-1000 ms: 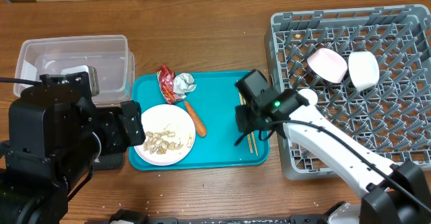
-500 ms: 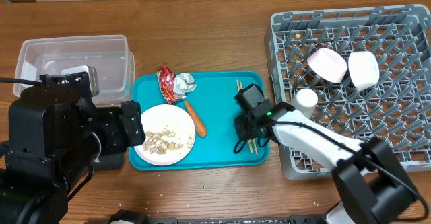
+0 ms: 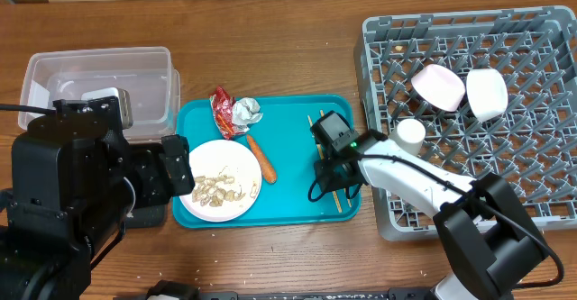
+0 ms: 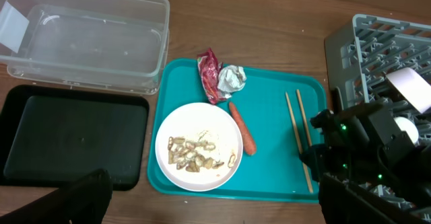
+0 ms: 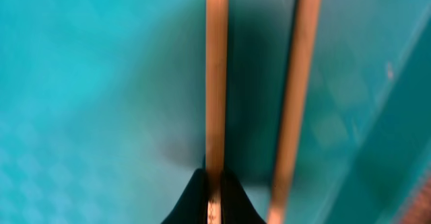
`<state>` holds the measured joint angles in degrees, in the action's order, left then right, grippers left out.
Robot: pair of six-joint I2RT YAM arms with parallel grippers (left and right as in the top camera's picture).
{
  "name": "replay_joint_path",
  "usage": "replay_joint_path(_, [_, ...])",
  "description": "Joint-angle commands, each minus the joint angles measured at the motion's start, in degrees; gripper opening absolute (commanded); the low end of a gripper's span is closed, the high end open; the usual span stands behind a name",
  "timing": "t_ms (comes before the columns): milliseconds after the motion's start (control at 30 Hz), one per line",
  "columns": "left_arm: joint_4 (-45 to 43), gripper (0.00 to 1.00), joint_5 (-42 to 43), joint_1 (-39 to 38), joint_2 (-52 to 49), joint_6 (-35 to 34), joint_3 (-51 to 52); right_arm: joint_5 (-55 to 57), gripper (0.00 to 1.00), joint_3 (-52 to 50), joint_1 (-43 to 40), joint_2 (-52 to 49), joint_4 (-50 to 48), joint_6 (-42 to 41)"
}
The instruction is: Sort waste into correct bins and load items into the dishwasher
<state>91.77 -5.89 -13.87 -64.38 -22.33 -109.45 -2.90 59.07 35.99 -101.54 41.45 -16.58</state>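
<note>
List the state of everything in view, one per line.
chopsticks, flat on teal tray
right gripper, tips astride one chopstick, grip unclear
left gripper, open, holding nothing
plate, on teal tray, holds food scraps
carrot, loose on teal tray
wrapper, crumpled on teal tray
clear bin, empty
black tray, empty
rack, holds two bowls, one cup

Teal tray (image 3: 293, 147) — tan chopsticks (image 5: 216, 83), grey rack (image 3: 451, 19)
</note>
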Motion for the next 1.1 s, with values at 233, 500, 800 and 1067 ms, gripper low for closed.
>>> replay_joint_path(233, [-0.09, 1.0, -0.68, 0.09, 0.26, 0.68, -0.15, 5.75, 0.04, 28.81, -3.06, 4.79, 14.99, -0.74])
replay_joint_path(500, [-0.09, 1.0, -0.68, 0.09, 0.26, 0.68, -0.15, 11.78, 0.04, 30.36, -17.68, 2.23, 13.88, 6.71])
replay_joint_path(800, [-0.09, 1.0, -0.66, 0.09, 0.26, 0.68, -0.15, 4.92, 0.25, 30.25, -23.67, -2.8, 13.09, 13.07])
replay_joint_path(1067, [-0.09, 1.0, -0.68, 0.09, 0.26, 0.68, -0.15, 1.29, 0.38, 30.67, -16.74, 2.14, 18.08, 11.61])
